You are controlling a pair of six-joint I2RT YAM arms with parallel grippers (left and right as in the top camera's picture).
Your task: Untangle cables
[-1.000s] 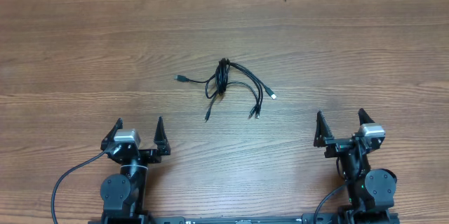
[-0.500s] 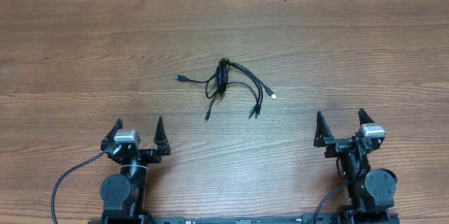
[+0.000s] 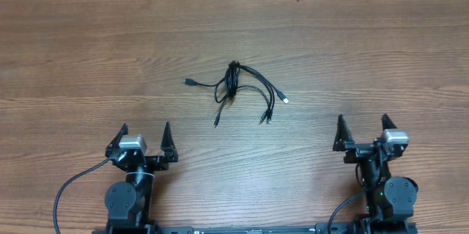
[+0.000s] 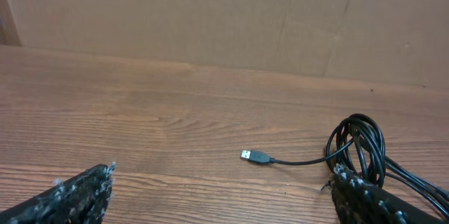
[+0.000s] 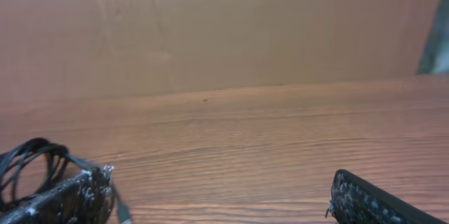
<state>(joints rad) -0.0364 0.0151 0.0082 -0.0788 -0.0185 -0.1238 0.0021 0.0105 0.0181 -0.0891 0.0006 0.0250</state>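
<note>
- cables knotted up mid-tabletop
- left gripper and right gripper by the robot-side edge, both wide, empty
- risk imo: pinching the whole bundle probably just drags the knot tighter

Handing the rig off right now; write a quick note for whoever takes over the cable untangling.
Left gripper: open, empty, at the near edge of the table.
Right gripper: open, empty, also at the near edge, touching nothing.
Cables: one tangled clump mid-table, plug ends splaying left and toward the arms.
Done: nothing separated yet.
Left: grasp the clump and pull each cable free.
</note>
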